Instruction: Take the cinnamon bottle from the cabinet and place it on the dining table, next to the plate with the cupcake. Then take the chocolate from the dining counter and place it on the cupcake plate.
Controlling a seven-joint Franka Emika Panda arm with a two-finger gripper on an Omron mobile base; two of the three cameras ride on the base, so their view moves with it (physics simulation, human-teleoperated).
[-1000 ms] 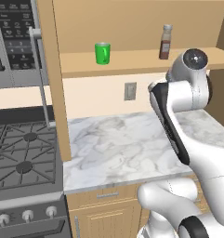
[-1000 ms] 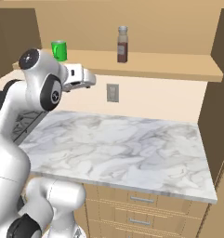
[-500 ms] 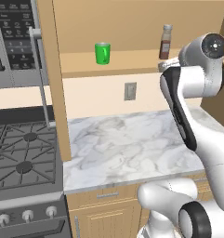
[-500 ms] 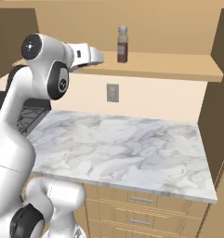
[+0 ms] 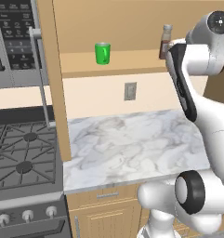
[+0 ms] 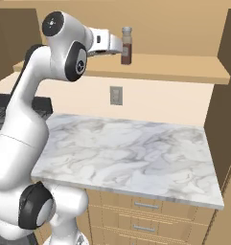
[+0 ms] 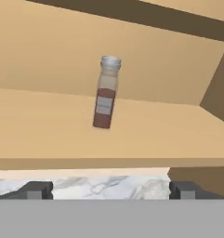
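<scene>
**Arm up at the shelf, bottle dead ahead**

In the last second I have swung my arm up from over the counter to shelf height, and my pincer now points along the shelf at the bottle. In the right base view the pincer sits just beside the bottle, on its left; I cannot tell from there whether anything touches it. In the hand view the bottle stands ahead of me on the shelf, apart from my fingertips, which sit far apart at the bottom edge. So my pincer is spread fully wide and has hold of nothing.

I judge this to be the approach for the first pick: I am lined up, and what remains is to push forward until the bottle is between the fingers, then close. Its narrow body could tip if I nudge it off-centre.

Count: one bottle, one green cup further left on the same shelf, one wall socket, one marble counter, one stove.
</scene>
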